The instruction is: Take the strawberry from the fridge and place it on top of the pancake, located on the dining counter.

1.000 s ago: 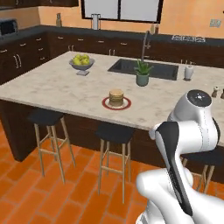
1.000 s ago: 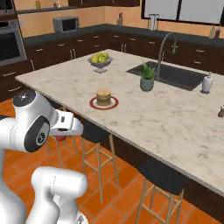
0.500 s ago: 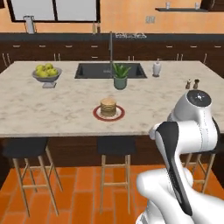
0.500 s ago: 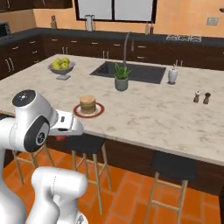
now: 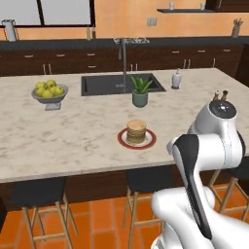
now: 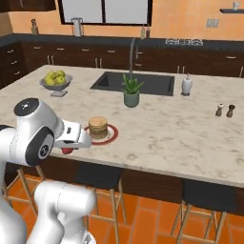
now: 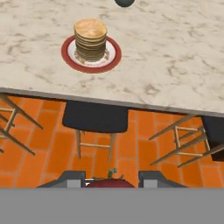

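Our claw [image 7: 111, 178] grips the strawberry [image 7: 106, 182], short of the bench [image 7: 175, 65] edge. It looks light, soft and bruisable; we'd keep pinching its sides gently toward the pancake [image 7: 90, 38].

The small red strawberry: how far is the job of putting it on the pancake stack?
Done: the small red strawberry is out of the fridge, clamped in the two-finger gripper. In hand: the gripper hangs over the orange floor, short of the beige marbled dining counter. Left: carry it over the tan pancake stack on the red-rimmed white plate and release.
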